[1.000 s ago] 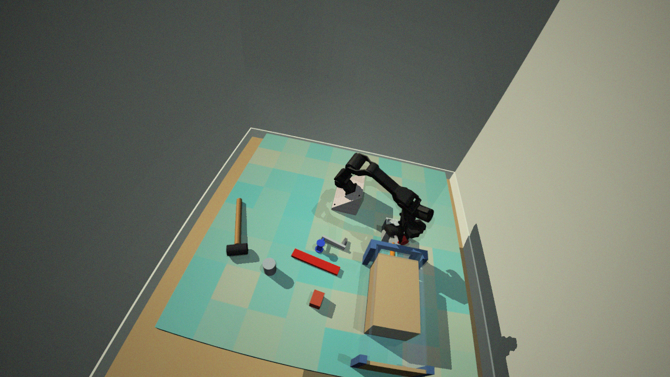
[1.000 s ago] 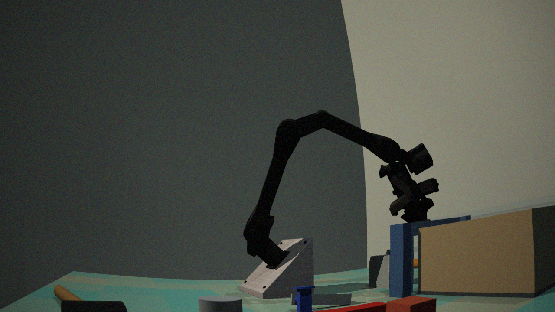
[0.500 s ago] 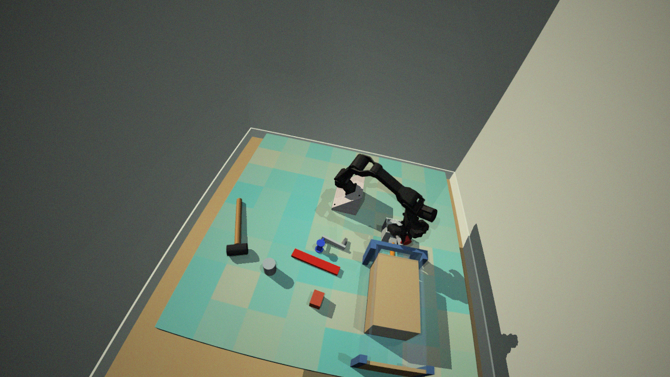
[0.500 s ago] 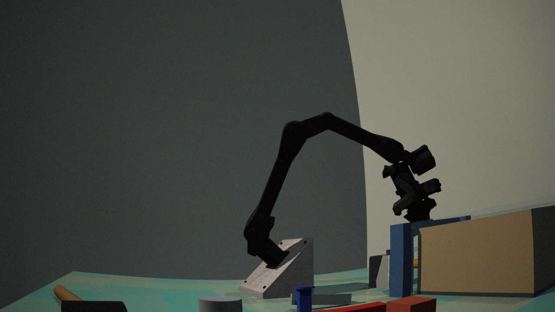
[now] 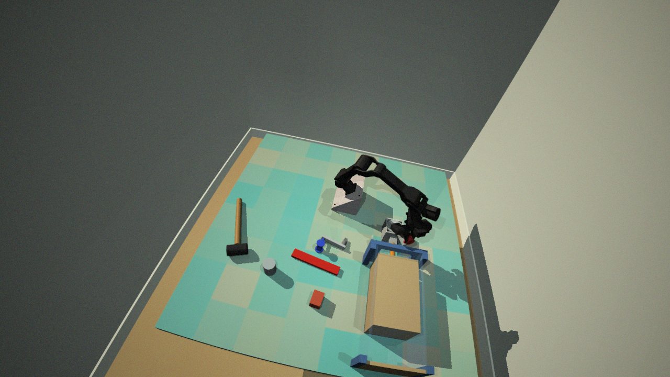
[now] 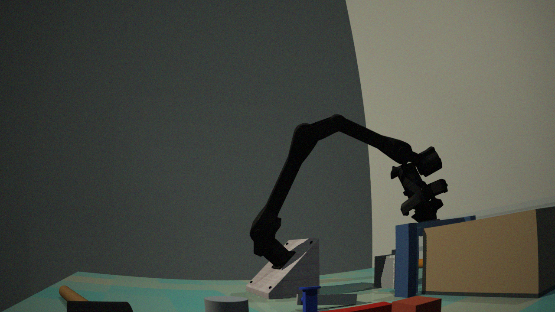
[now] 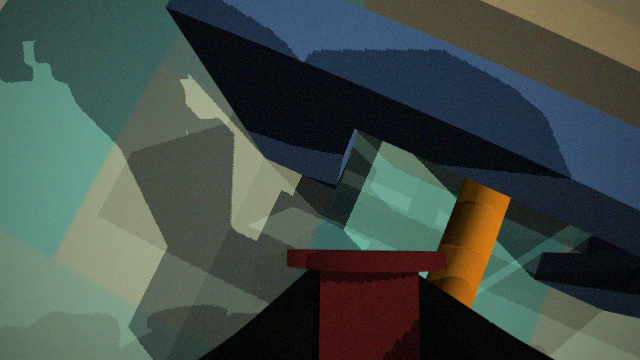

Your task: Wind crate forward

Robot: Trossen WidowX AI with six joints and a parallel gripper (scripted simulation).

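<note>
My gripper (image 5: pixel 409 237) (image 7: pixel 360 283) is shut on the dark red knob (image 7: pixel 369 261) of the winch handle, just above and behind the steel frame. The handle's arm and key are hidden. The grey winch (image 5: pixel 387 234) (image 6: pixel 384 271) stands behind the blue steel frame (image 5: pixel 416 252) (image 6: pixel 405 260) (image 7: pixel 400 75), partly covered by my hand. The tan crate (image 5: pixel 395 290) (image 6: pixel 481 252) (image 7: pixel 560 55) looks flat inside the clear-panelled cubby. A short length of orange strap (image 5: pixel 392 253) (image 6: pixel 420 263) (image 7: pixel 475 225) shows between crate and frame in the top view.
A grey crank with a blue knob (image 5: pixel 320 244) (image 6: pixel 309 300) lies left of the frame. A red bar (image 5: pixel 315 262), red block (image 5: pixel 316 299), grey cylinder (image 5: pixel 269 266) and mallet (image 5: pixel 237 249) lie farther left. A low rear blue-ended bar (image 5: pixel 395 367) stands beyond the crate.
</note>
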